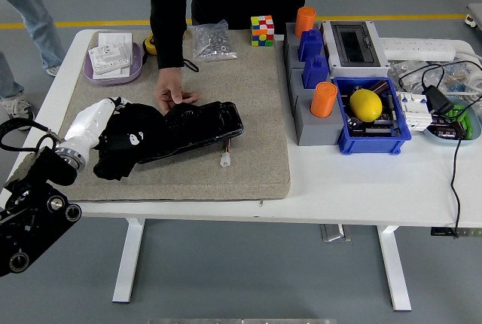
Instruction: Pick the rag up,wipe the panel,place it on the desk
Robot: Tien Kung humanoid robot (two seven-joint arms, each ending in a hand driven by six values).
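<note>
Fingers of the left hand [120, 137] are clamping the black rag [124, 147] against the panel's [192, 129] left end, while a person's hand [173, 96] is steadying the panel's far edge for wiping.
</note>
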